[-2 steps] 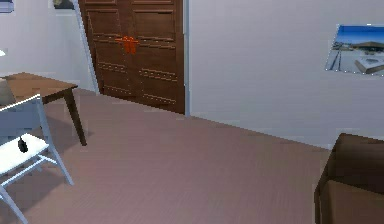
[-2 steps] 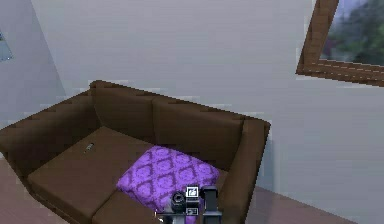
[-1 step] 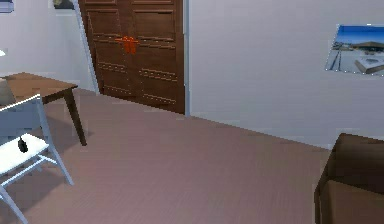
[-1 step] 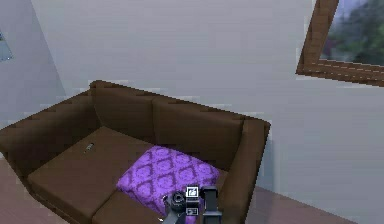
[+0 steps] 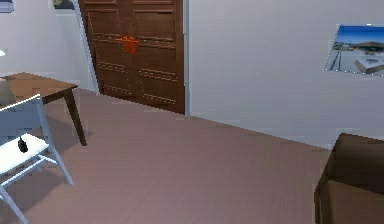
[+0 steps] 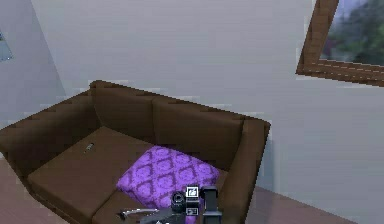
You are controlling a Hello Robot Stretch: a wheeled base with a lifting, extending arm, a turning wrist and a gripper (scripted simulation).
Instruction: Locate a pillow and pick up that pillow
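The pillow (image 6: 160, 168), purple with a pale looping pattern, lies flat on the right-hand seat cushion of a dark brown sofa (image 6: 120, 115), its near corner running down toward the seat's front edge. The gripper (image 6: 138, 213) sits low in the arm side view, just below that near corner, with the two white marker squares (image 6: 188, 200) to its right. Whether it is over, beside or touching the pillow cannot be told, nor can the state of its fingers or whether it holds anything, since the pillow and seat lie right behind it. The locating step looks done, and the reach for the pick is the step in hand. The next move likely calls for carrying the fingers further out over the pillow's body rather than its corner, settling onto the soft fabric, then lifting it clear of the seat. A small grey object (image 6: 88, 148) rests on the left seat cushion, well apart from the pillow. A wood-framed window (image 6: 350, 40) is set in the wall above and to the right of the sofa. In the forward view stand a dark wooden double door (image 5: 135, 50), a brown table (image 5: 45, 88) with a white chair (image 5: 25, 140) near it, a framed picture (image 5: 355, 50) on the wall, and a brown furniture edge (image 5: 350, 185) at the lower right.
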